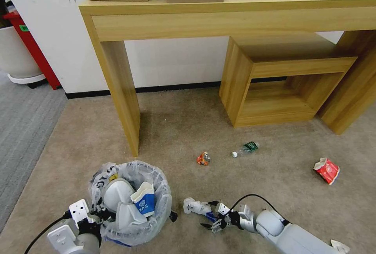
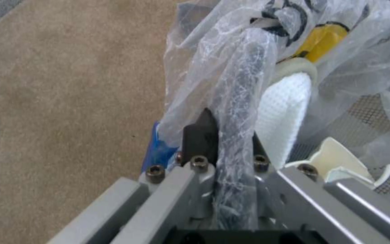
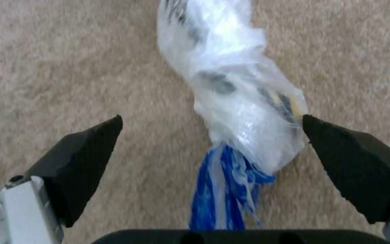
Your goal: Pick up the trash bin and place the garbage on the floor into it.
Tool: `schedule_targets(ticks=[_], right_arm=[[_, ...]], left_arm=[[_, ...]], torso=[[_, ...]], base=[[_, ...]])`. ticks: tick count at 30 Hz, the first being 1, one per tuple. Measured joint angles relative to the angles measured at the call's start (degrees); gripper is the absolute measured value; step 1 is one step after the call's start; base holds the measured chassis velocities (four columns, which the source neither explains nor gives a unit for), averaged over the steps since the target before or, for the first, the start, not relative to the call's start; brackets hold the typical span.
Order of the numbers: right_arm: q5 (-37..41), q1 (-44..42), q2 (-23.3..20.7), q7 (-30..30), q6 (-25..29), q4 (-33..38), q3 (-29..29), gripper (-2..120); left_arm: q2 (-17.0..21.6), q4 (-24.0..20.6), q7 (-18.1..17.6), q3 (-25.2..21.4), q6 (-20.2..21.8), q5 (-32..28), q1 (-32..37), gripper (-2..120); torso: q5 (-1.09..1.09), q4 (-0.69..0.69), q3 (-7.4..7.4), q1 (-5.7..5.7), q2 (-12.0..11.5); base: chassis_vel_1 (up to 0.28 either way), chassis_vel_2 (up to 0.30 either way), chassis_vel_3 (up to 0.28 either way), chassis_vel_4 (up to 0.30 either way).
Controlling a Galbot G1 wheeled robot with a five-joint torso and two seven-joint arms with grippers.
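- Gripping the bin (image 1: 135,203) by its rim, the left hand (image 1: 91,218) has its fingers clamped on the bag-wrapped edge, low at the robot's left on the tan floor (image 1: 176,128).
- Inside the bin lie a white slipper (image 1: 115,195) and a blue-and-white carton (image 1: 144,201).
- Just right of the bin, the right hand (image 1: 213,218) sits low over a twisted white-and-blue wrapper (image 1: 196,206), its fingers (image 3: 353,162) spread wide to either side of it, not yet closed.
- More litter lies well apart, farther out: a small orange packet (image 1: 203,158), a green-labelled bottle (image 1: 246,149) and a red packet (image 1: 326,170). All sit in front of the wooden desk (image 1: 235,11).
- Risks, as I judge them: the wrapper is slick, crinkly plastic, so the pads could squeeze only a loose fold and let it slip on the lift.
- The left hand's hold takes in thin liner as well as rim; a tug might tear the bag or tip the bin, spilling what is already in.
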Motion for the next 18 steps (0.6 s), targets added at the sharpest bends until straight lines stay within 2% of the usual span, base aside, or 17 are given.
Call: schedule_targets(ticks=[18], right_arm=[[2.2,3.8,1.8,0.5,0.9,-3.2,-0.8,100]], left_arm=[[0.7,0.9,0.0,0.7,-0.3,0.0,-0.3,0]], torso=[[0.00,0.00,0.00,0.00,0.0]], base=[[0.000,0.000,0.000,0.000]])
